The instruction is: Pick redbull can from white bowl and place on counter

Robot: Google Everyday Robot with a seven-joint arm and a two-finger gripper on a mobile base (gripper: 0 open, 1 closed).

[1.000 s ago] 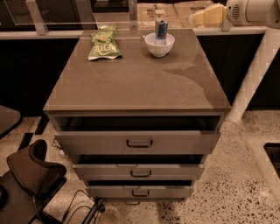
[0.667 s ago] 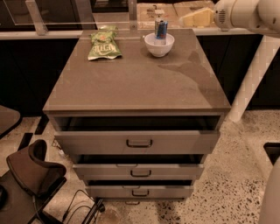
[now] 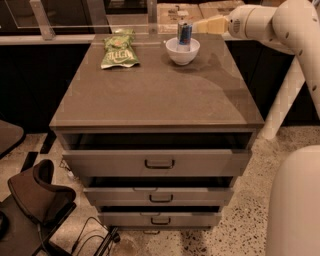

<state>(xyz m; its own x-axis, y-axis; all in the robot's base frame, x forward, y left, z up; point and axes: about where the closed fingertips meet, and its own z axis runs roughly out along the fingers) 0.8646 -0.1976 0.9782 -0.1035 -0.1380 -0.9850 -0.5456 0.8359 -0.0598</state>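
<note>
The redbull can point(image 3: 184, 34), blue and silver, stands upright in the white bowl point(image 3: 182, 52) at the back of the counter point(image 3: 160, 95), right of centre. My gripper point(image 3: 199, 26) reaches in from the right on the white arm point(image 3: 272, 22). Its cream tip is level with the can's upper half, right beside the can's right side. I cannot tell whether it touches the can.
A green snack bag point(image 3: 120, 50) lies at the counter's back left. A glass barrier point(image 3: 75, 15) runs behind the counter. The three drawers point(image 3: 159, 162) stand slightly open. A dark chair point(image 3: 35, 200) is at the lower left, and my white body point(image 3: 295, 205) at the lower right.
My arm has swung left along the back of the counter. The gripper, which was well right of the bowl, is now right beside the can.
</note>
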